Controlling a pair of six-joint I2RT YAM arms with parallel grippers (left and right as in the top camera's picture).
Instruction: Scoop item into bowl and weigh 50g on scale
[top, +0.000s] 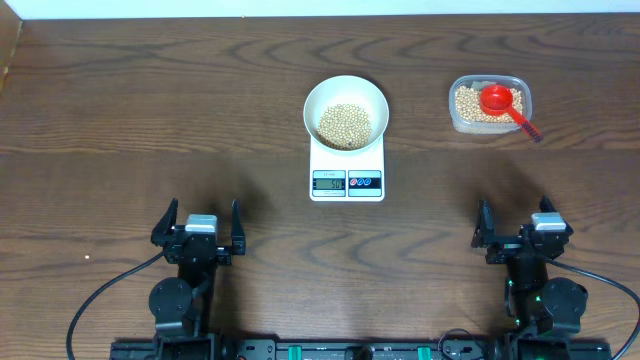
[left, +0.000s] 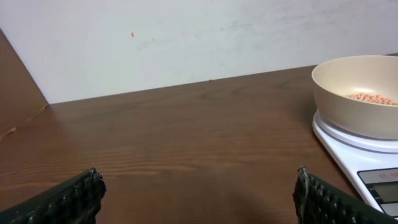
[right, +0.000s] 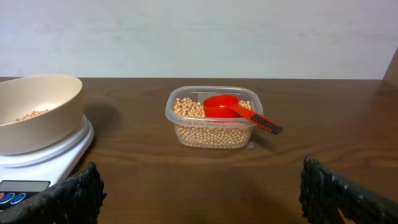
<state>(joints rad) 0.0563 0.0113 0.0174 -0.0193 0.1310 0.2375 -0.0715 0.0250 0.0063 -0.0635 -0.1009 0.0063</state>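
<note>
Beige-tan little round beans (top: 344, 124) sit in a low pile at the bottom of the plain round cream bowl (top: 345, 85). The bowl is on top of the small white rectangular digital kitchen scale (top: 346, 163) mid-tabletop, so some scooping looks done already. More of the same beans fill the clear rounded-rectangular plastic tub (top: 524, 90) off to the right, well apart from the scale. The red plastic measuring scoop (top: 495, 98) lies in it, cup on the beans and handle poking out over the rim toward the near right. Both arms hang at the front edge of the dark wood tabletop (top: 150, 120). The left arm (top: 185, 275) has its jaws spread wide with nothing between them, and it's the same story for the right arm (top: 540, 270). Honestly I can't read the grey display (top: 328, 182), the digits are too small, so no idea if 50g is hit. My guess is we're at the check-the-number point between scoops. If it's short, the right arm is the obvious pick, since the tub is almost straight ahead of it. It'd need to reach forward, close on the scoop handle, dig up a small amount, carry it over the bowl and tip slowly. Overshooting is the risk, so tiny top-ups.
</note>
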